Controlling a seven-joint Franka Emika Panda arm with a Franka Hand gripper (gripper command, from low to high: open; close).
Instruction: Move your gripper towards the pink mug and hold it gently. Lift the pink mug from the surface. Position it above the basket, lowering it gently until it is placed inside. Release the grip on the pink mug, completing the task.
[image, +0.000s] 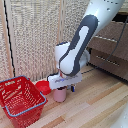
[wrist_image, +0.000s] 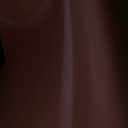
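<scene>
In the exterior view the pale-pink mug (image: 60, 94) stands upright on the wooden floor, just to the exterior view's right of the basket. The white gripper block (image: 65, 80) sits directly on top of it, with a dark blue finger (image: 73, 88) showing beside the mug's rim. Whether the fingers are closed on the mug cannot be told from this view. The red mesh basket (image: 21, 101) with its blue-grey rim stands at the exterior view's lower left. The wrist view is filled by a dark, blurred pinkish-brown surface (wrist_image: 64, 64) very close to the camera.
A low red bowl (image: 44, 87) lies between the basket and the mug. A woven folding screen (image: 35, 35) stands behind them. Wooden furniture (image: 110, 50) is at the exterior view's right.
</scene>
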